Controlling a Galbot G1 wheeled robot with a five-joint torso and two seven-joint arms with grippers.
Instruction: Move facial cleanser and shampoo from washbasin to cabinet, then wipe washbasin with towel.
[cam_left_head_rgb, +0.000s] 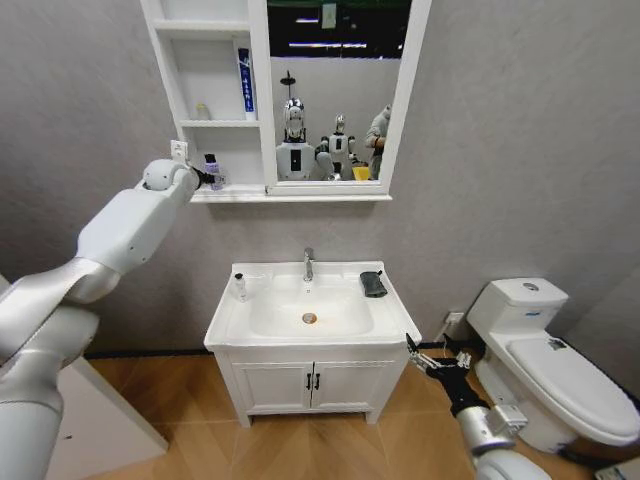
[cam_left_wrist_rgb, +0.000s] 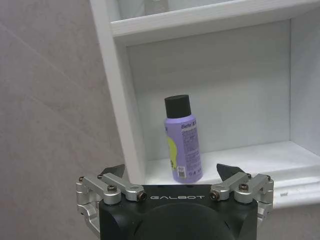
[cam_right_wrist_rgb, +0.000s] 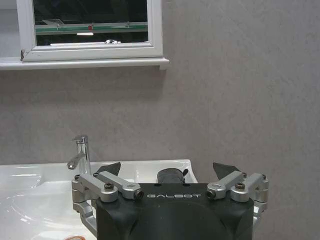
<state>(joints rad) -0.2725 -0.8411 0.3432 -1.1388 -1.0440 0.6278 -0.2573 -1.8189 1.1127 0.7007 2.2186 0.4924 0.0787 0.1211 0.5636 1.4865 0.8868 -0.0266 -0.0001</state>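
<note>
A purple bottle (cam_left_wrist_rgb: 182, 142) with a black cap stands upright on the lowest shelf of the cabinet (cam_left_head_rgb: 208, 195). My left gripper (cam_left_wrist_rgb: 172, 170) is open just in front of it, not touching it; in the head view the left gripper (cam_left_head_rgb: 200, 178) is at the shelf's left edge beside the purple bottle (cam_left_head_rgb: 212, 172). A small white bottle (cam_left_head_rgb: 240, 287) stands on the washbasin (cam_left_head_rgb: 230, 325) at its back left. The dark towel (cam_left_head_rgb: 373, 284) lies at its back right. My right gripper (cam_left_head_rgb: 420, 355) hangs open low by the washbasin's front right corner, with the towel (cam_right_wrist_rgb: 170, 175) beyond it.
A blue tube (cam_left_head_rgb: 244, 85) and a small pale item (cam_left_head_rgb: 203, 110) are on the middle shelf. The chrome tap (cam_left_head_rgb: 308, 264) stands behind the bowl. A white toilet (cam_left_head_rgb: 550, 370) is close on the right. The two-door vanity (cam_left_head_rgb: 310, 385) is below.
</note>
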